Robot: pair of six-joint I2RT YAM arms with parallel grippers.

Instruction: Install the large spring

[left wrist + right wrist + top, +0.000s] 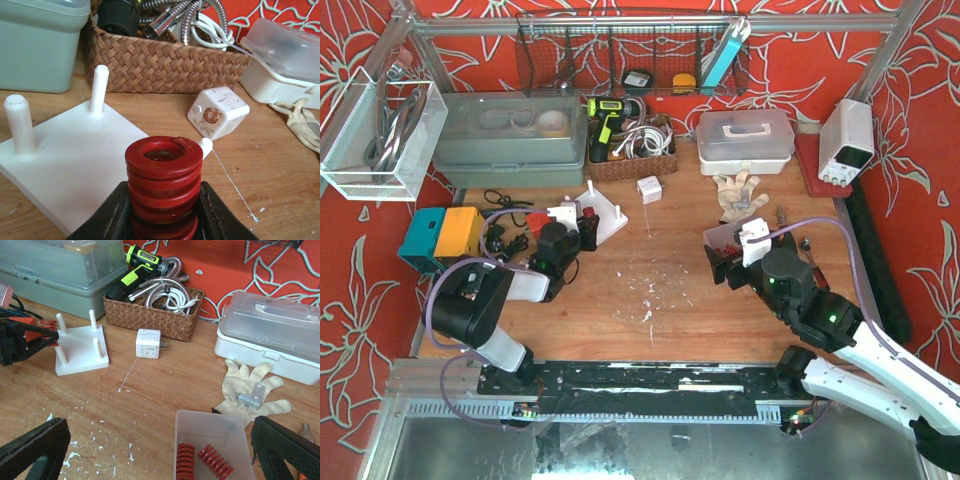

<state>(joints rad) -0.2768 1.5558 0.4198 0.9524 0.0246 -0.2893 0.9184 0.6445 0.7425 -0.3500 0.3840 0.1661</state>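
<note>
My left fingers [111, 220] clench the large red spring [163, 172], upright at the lower centre of the left wrist view, just before the corner peg [205, 146] of the white peg board [75, 160] on the desk [270, 170]. My right fingers [35, 445] hang released, spread wide above a clear bin [210, 426] holding two red springs [214, 460].
</note>
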